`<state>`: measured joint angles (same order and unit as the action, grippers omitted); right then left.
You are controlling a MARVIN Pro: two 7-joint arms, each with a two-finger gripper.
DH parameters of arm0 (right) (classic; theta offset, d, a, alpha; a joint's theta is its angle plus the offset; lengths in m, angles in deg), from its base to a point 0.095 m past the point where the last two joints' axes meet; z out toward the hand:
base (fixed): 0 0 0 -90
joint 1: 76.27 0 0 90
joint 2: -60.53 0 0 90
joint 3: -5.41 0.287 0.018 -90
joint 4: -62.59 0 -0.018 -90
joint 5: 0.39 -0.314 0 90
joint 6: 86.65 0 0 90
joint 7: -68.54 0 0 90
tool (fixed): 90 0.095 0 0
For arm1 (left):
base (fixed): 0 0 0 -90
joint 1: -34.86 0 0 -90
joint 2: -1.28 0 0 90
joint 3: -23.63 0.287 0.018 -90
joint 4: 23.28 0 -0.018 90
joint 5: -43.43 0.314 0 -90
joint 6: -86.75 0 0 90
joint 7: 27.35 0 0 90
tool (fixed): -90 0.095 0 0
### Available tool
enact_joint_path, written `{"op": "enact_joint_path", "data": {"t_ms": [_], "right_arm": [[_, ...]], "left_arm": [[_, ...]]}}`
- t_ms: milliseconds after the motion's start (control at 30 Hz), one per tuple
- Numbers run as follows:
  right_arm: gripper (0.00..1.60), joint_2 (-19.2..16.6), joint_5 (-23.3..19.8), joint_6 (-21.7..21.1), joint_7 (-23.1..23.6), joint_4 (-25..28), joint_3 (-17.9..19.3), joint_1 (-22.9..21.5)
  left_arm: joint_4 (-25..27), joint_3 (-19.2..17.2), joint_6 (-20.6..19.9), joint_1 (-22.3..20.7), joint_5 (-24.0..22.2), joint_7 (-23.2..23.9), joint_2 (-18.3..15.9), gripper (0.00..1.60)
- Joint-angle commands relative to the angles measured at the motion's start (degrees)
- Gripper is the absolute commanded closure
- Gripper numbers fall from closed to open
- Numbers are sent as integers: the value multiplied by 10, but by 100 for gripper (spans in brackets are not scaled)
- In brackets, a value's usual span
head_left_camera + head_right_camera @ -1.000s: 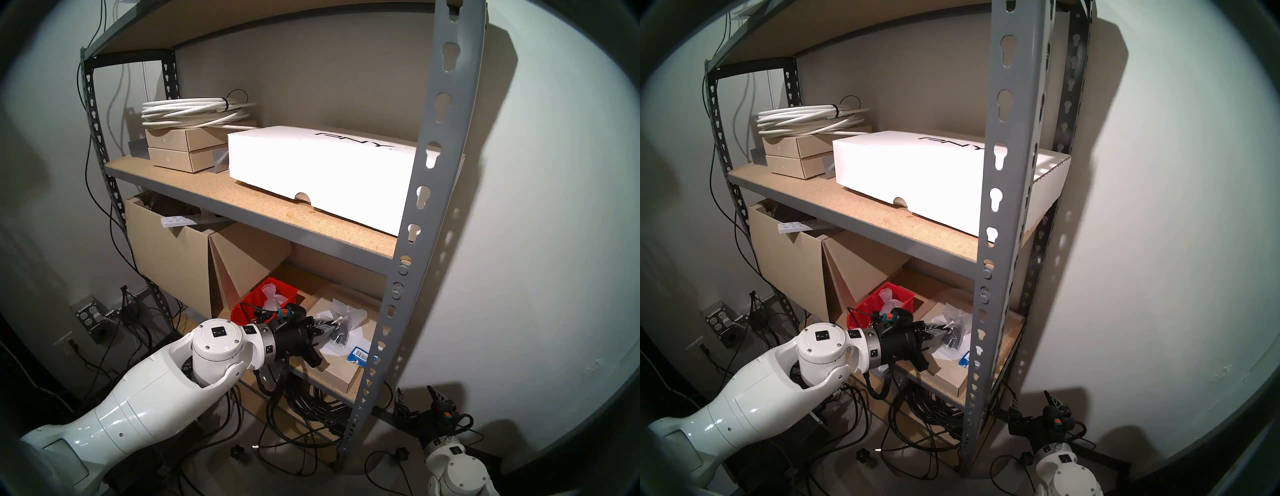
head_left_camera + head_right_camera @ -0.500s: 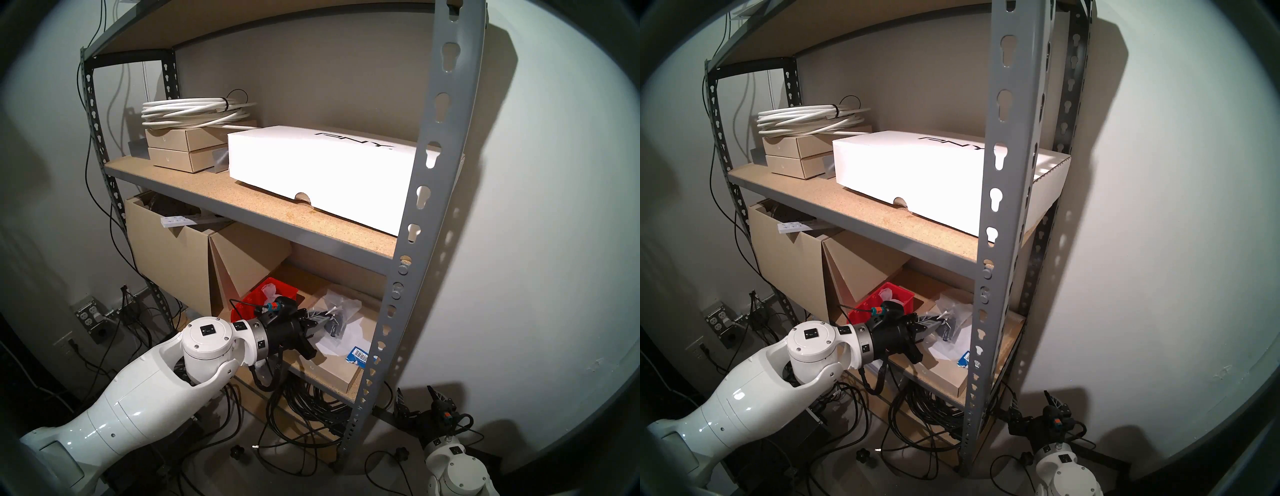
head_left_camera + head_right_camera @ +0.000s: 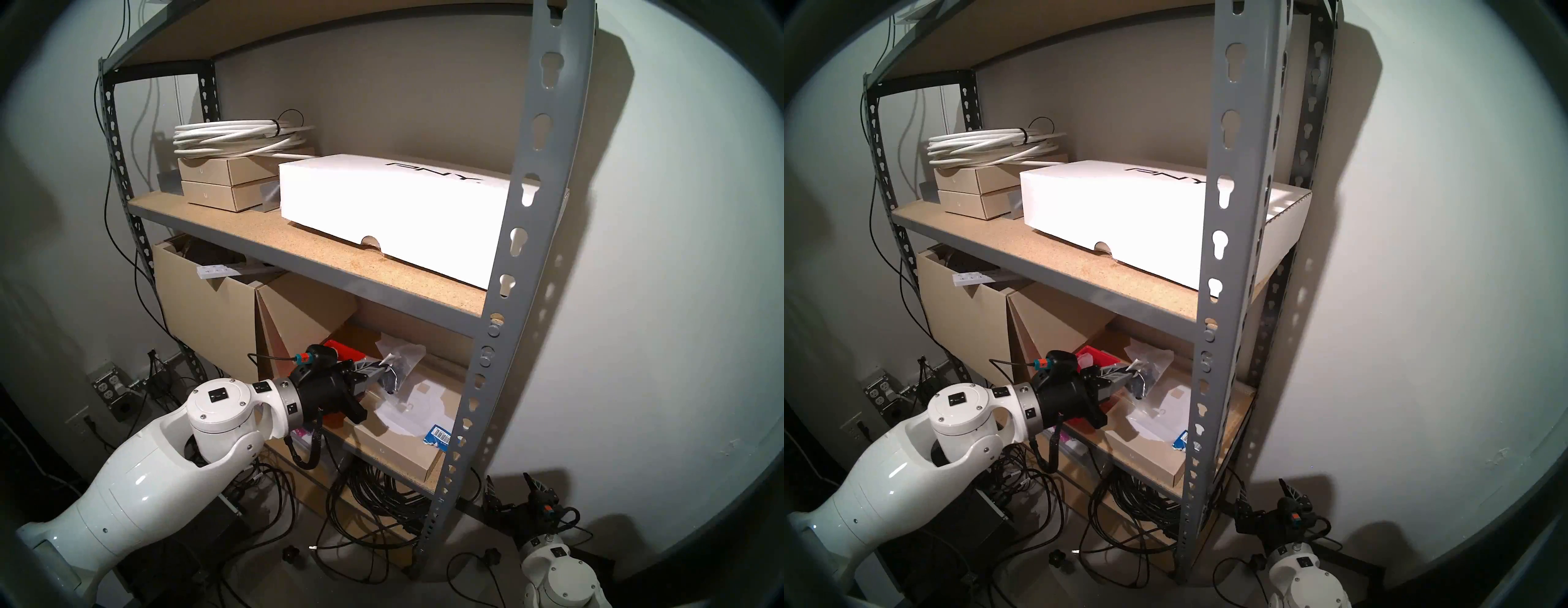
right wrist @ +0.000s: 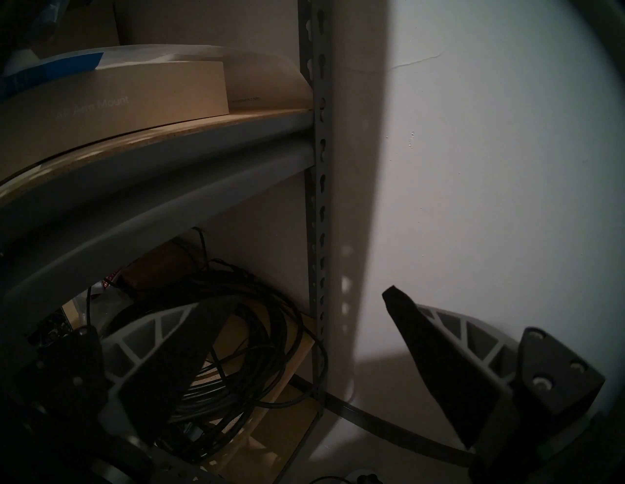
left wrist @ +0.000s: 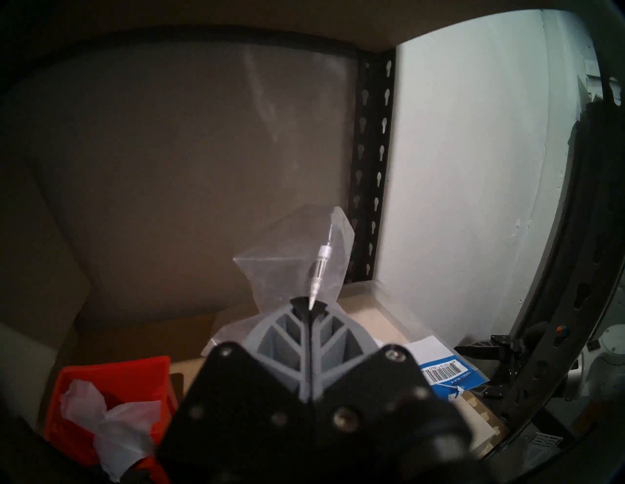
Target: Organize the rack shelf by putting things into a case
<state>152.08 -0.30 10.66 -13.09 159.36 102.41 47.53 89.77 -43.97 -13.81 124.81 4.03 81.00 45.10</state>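
My left gripper (image 3: 379, 370) (image 5: 309, 304) is shut on the top edge of a clear bag of black parts (image 3: 402, 364) (image 3: 1149, 370) (image 5: 301, 250). The bag hangs in the air above the lower board of the rack shelf (image 3: 500, 263). The red case (image 3: 350, 351) (image 5: 111, 375) sits just left of and behind the gripper, half hidden by it in the head views, with a crumpled clear bag (image 5: 111, 419) inside. Another flat bag with a blue and white barcode label (image 3: 439, 435) (image 5: 443, 371) lies to the right. My right gripper (image 3: 511, 486) (image 4: 304, 297) hangs open low beside the rack's right upright.
The labelled bag rests on a flat tan box (image 3: 403, 450) at the board's front. Tall cardboard boxes (image 3: 212, 314) stand left of the case. The board above (image 3: 297, 246) carries a white PNY box (image 3: 382, 208). Black cables (image 3: 382, 501) are coiled beneath.
My left gripper has risen and drawn back to the left with the bag of black parts, lifting it off the flat box toward the red case. The right arm has stayed still.
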Motion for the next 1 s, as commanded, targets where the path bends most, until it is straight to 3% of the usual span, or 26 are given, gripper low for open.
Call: {"op": "enact_joint_path", "data": {"t_ms": [0, 300, 467, 733, 967], "right_arm": [[0, 0, 0, 1, 0, 9, 0, -1], [0, 0, 0, 1, 0, 9, 0, 0], [0, 0, 0, 1, 0, 10, 0, 0], [0, 0, 0, 1, 0, 10, 0, 0], [0, 0, 0, 1, 0, 10, 0, 0]], "left_arm": [[41, -67, 17, 61, -39, -4, -55, 160], [60, -127, 43, 129, -91, -9, -107, 160], [49, -169, 59, 168, -97, -13, -111, 160], [30, -181, 64, 165, -94, -1, -115, 160], [4, -158, 59, 137, -74, 3, -110, 160]]}}
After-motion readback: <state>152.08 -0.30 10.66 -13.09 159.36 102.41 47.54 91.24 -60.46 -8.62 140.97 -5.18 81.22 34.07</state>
